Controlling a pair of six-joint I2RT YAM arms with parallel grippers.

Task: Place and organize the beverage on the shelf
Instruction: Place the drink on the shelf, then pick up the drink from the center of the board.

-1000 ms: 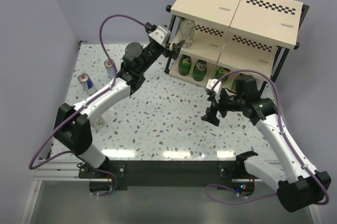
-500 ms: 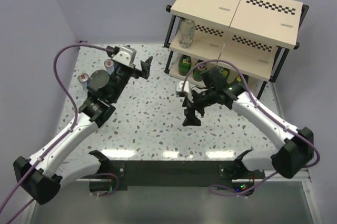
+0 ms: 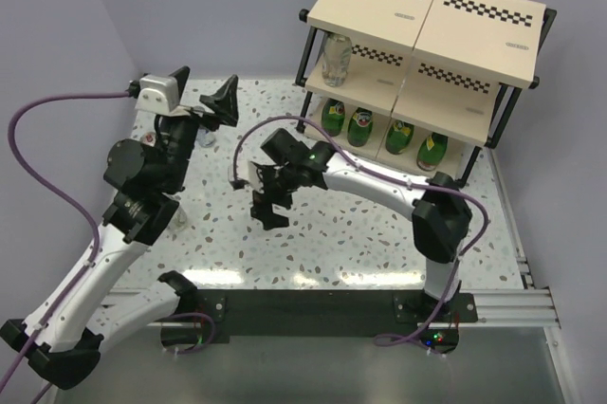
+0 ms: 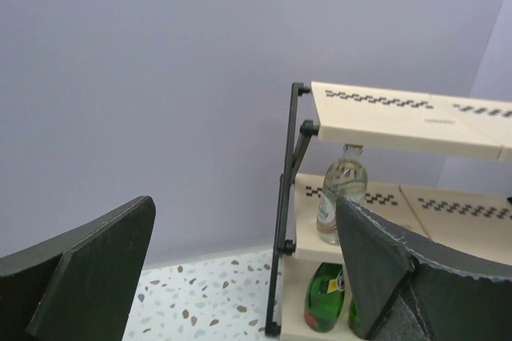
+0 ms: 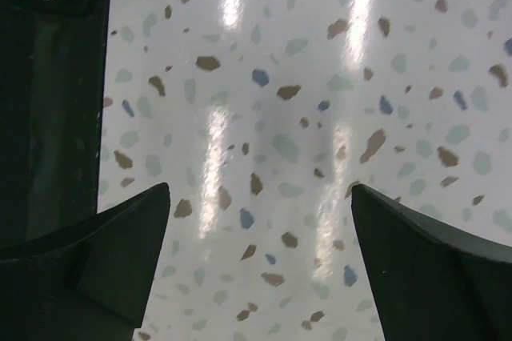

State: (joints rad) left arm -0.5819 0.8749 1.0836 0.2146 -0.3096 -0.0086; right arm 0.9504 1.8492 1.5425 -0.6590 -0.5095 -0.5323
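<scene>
left end effector (image 3: 202, 91) is up in the air, fingers spread wide, holding nothing. right end effector (image 3: 268, 207) points down at bare bench (image 3: 322, 243), also spread and empty. on the shelf (image 3: 379, 6), four green bottles (image 3: 360, 126) stand in a row on the bottom tier, and one clear bottle (image 3: 337, 60) stands at the middle tier's left end. i judge it over half done: no cans or second clear bottle show on the shelf, and the cans are still on the bench by the left arm. labels are yellow-red; no writing is legible.
</scene>
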